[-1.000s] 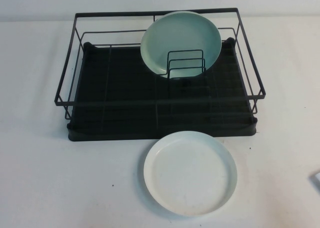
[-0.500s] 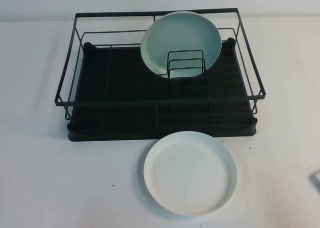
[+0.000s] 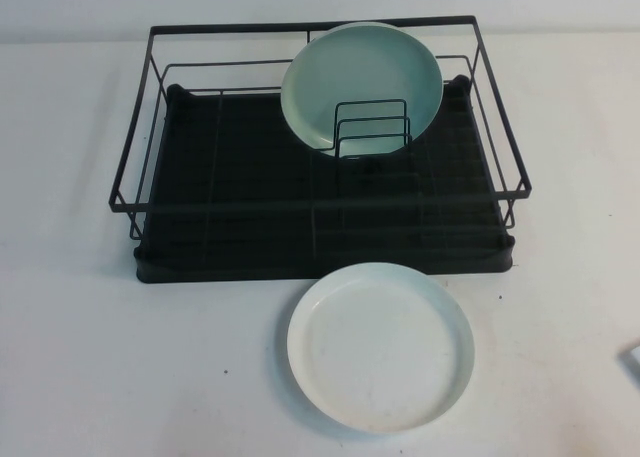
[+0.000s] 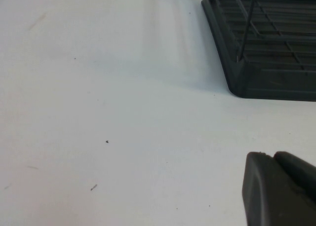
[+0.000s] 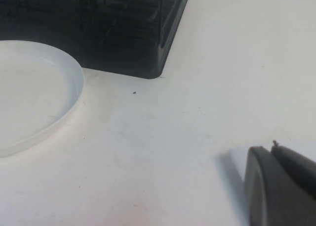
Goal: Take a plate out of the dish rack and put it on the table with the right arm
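Observation:
The white plate [image 3: 380, 347] lies flat on the table [image 3: 100, 357], just in front of the dish rack [image 3: 300, 205]; its rim also shows in the right wrist view [image 5: 29, 92]. The rack's tray corner shows in the left wrist view [image 4: 266, 82] and the right wrist view [image 5: 128, 48]. My right gripper [image 5: 271, 149] is shut and empty, over a pale flat-sided object to the right of the plate and apart from it. My left gripper [image 4: 273, 156] is shut and empty over bare table left of the rack. Neither gripper shows clearly in the high view.
A greener pale-teal plate [image 3: 360, 82] stands on edge in the small wire holder [image 3: 370, 127] at the rack's back right. The rack's black tray [image 3: 230, 177] fills the middle of the table. A pale sliver [image 3: 635, 359] shows at the high view's right edge.
The sliver at the high view's right edge is about where it was. The plates and the rack have not moved.

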`<state>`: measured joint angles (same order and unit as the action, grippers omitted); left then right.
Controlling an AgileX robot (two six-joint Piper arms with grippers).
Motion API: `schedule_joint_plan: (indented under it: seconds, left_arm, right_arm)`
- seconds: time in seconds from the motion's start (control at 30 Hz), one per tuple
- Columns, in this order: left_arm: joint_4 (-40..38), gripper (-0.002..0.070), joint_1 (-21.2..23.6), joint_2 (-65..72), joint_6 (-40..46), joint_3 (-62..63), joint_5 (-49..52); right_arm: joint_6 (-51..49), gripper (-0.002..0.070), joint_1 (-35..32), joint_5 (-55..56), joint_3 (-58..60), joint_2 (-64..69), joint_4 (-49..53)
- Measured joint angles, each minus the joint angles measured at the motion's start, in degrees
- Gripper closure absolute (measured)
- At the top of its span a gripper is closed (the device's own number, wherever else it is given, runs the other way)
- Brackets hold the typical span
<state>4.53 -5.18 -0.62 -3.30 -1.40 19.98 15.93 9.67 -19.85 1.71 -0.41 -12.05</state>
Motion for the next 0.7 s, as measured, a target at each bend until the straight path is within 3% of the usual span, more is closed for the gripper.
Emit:
schedule_joint_plan:
  seconds: [0.43, 0.7]
  left_arm:
    - [0.0, 0.0679, 0.0, 0.0, 0.0, 0.0, 0.0]
    - [0.0, 0.0679, 0.0, 0.0, 0.0, 0.0, 0.0]
  right_arm:
    - [-1.1, 0.0694, 0.0, -0.6, 0.0, 0.0, 0.4]
    - [6.8, 0.0694, 0.0, -0.4, 0.0, 0.0, 14.8]
